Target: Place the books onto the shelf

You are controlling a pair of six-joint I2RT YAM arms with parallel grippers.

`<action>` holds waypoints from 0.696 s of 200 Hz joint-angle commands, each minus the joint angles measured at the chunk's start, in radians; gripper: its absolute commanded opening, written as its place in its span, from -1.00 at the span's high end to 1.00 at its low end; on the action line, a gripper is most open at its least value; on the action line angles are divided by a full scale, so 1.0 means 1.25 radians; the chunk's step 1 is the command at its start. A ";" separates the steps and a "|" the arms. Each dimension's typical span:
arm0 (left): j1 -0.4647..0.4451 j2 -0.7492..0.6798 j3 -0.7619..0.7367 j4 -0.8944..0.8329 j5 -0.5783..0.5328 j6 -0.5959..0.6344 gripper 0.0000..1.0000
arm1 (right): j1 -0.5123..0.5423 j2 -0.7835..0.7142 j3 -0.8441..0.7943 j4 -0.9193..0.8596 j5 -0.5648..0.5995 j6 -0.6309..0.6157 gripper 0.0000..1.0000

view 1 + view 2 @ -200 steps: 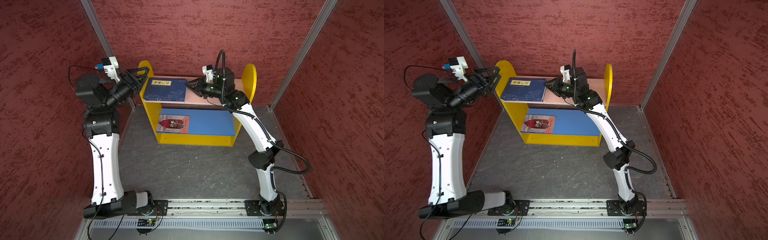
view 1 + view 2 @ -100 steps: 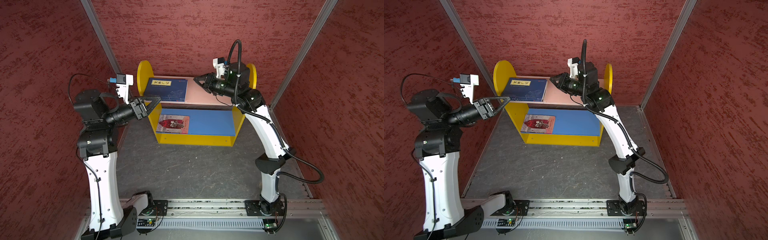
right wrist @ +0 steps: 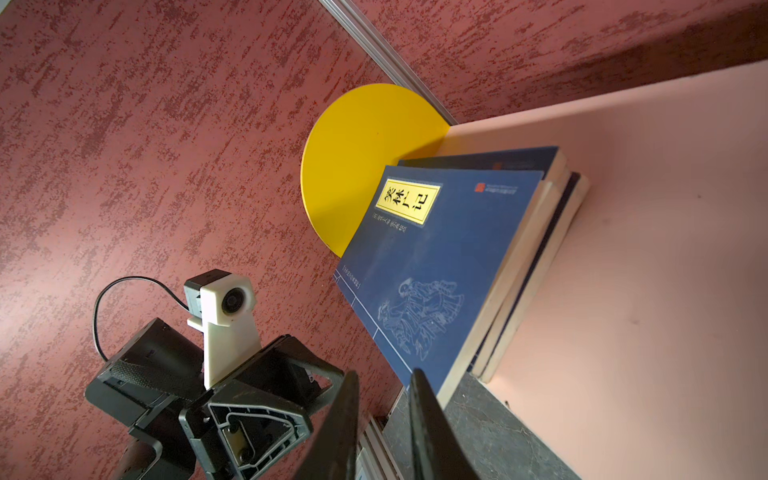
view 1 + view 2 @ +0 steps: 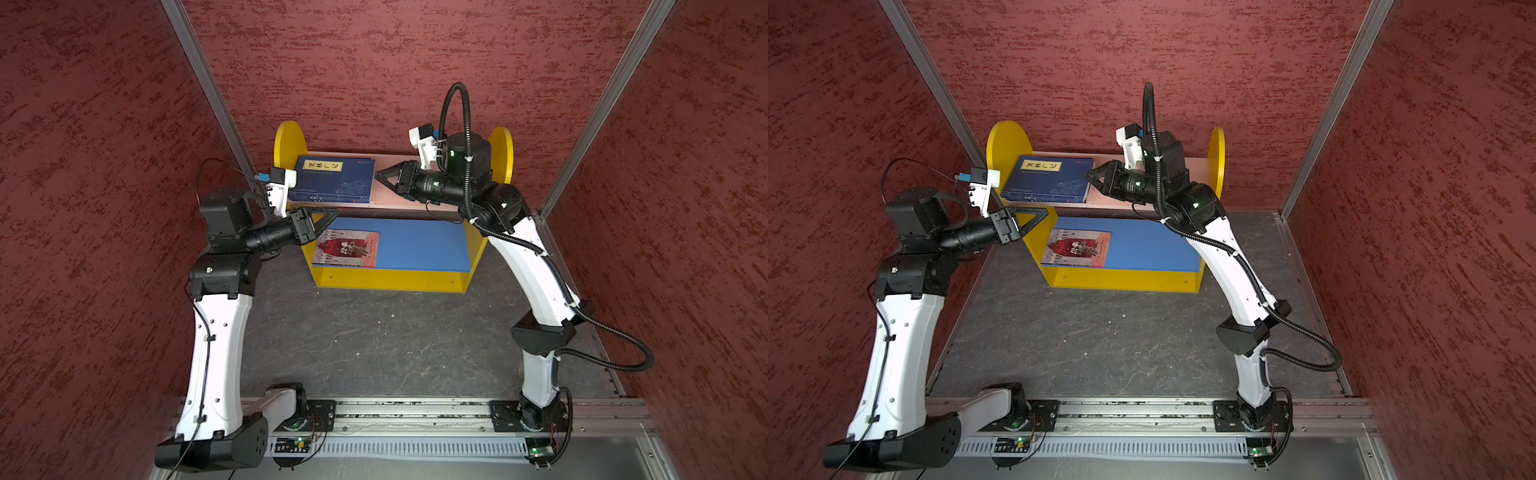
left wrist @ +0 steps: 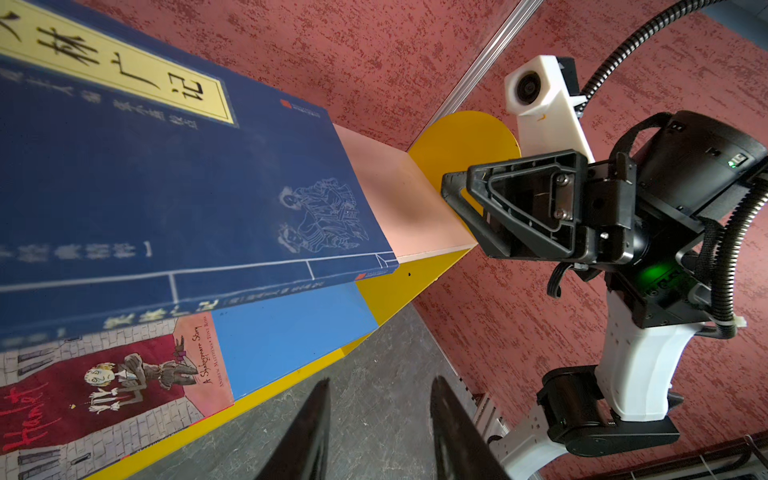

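Books lie flat on the shelf (image 4: 390, 283), blue stack (image 4: 332, 183) at the top board's left end, red one (image 4: 347, 249) at the lower board's left end; they look light, slick and bendy, so you'd pinch an overhanging front edge, while your left gripper (image 4: 335, 212) and right gripper (image 4: 380, 177) hang empty, jaws slightly apart.

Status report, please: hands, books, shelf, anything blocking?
Left hand and right hand open, empty, near the shelf. Blue books stacked on upper board, red book flat on lower board. No obstacle seen.

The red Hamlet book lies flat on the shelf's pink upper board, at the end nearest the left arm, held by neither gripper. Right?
No: the red Hamlet book lies on the blue lower board, as both top views show. The rest holds.
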 commanded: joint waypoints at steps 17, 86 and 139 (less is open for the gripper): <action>-0.017 0.011 0.004 0.048 -0.060 0.000 0.19 | 0.003 0.003 -0.001 0.000 0.002 -0.014 0.52; -0.018 0.034 0.014 0.067 -0.066 -0.002 0.20 | 0.006 0.020 -0.001 0.021 -0.003 -0.003 0.51; -0.018 0.053 0.022 0.087 -0.072 -0.014 0.20 | 0.009 0.031 -0.003 0.026 -0.006 0.001 0.50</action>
